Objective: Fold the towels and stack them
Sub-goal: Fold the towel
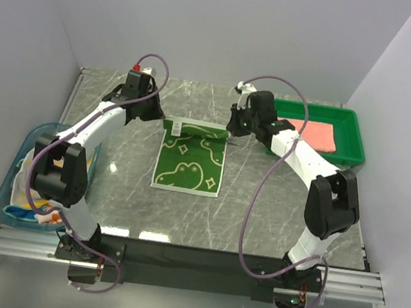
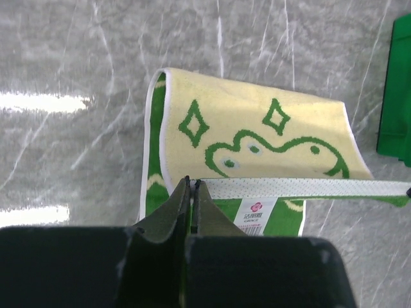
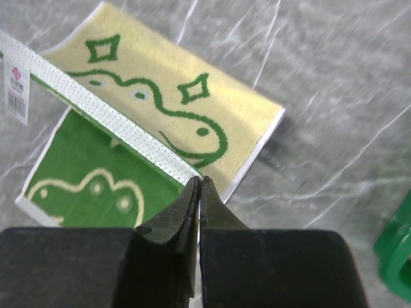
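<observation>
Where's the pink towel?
In the top view, the pink towel lies inside the green tray at the table's far right corner.

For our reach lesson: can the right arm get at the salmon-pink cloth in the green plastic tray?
Probably: the salmon-pink cloth lies uncovered in the green plastic tray beside it, though the right gripper must first release the green frog-patterned towel.

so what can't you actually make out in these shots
top view: cloths in the blue basket, mostly covered by the left arm, can't be counted
left wrist view: label on the frog towel, print too small
right wrist view: green tray, cut off by the right edge
</observation>
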